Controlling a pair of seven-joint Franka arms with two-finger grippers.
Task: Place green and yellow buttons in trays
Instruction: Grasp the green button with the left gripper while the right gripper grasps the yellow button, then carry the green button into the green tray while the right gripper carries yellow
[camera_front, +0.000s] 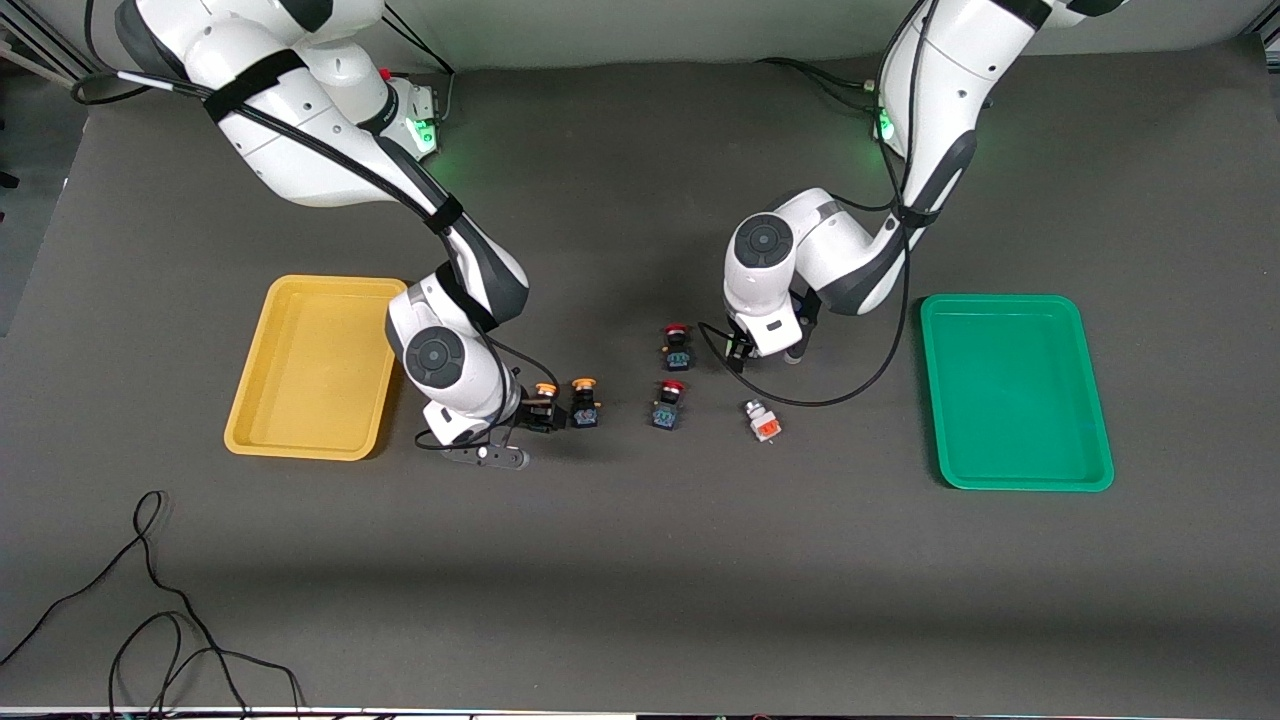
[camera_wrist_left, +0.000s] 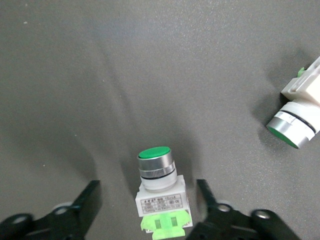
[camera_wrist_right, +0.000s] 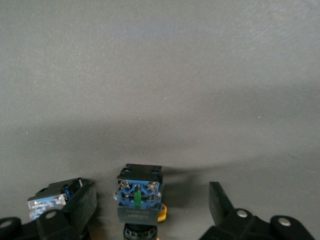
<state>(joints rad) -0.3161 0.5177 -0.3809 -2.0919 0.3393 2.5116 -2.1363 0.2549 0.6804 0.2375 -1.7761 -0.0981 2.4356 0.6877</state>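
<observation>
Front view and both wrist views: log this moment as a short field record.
left gripper: open, astride green button lying on its side
right gripper: open, astride first yellow button
second yellow button: on the table beside the first
second green button: lying on its side
yellow tray: right arm's end, no button in it
green tray: left arm's end, no button in it
red-capped switches: two, between yellow and green buttons

Two red-capped switches (camera_front: 676, 347) (camera_front: 669, 405) sit mid-frame on the dark grey table mat (camera_front: 640, 580), one right below the other in the front view, close but not touching. A loose black cable (camera_front: 150, 600) snakes around the lower left corner of the frame.
</observation>
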